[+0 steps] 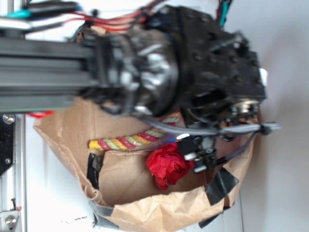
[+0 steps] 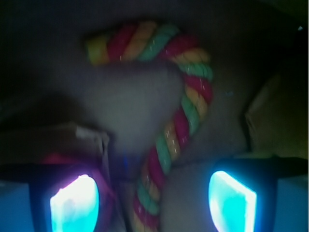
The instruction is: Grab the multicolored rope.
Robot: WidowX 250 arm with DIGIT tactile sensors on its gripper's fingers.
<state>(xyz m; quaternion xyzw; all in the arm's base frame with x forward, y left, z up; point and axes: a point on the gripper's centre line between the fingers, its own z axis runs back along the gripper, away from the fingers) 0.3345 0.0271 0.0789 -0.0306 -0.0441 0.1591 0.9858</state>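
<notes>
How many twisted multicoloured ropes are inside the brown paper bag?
1. The red, yellow and green twisted cotton rope lies across the crumpled brown paper bag, above the red ball of cloth; its far end runs under the arm. Another could be hidden there.

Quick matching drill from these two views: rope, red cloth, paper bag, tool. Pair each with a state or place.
Column A:
1. thick twisted red, yellow and green cotton rope
2. crumpled red cloth ball
3. torn brown paper bag
4. tool

Column B:
a. open, one pad on each side of the rope in the wrist view
b. bent into a hook shape
c. patched with black tape, holds the other items
d. lies beside the rope, toward the bag's open edge

Pairs: 1-b, 2-d, 3-c, 4-a
</notes>
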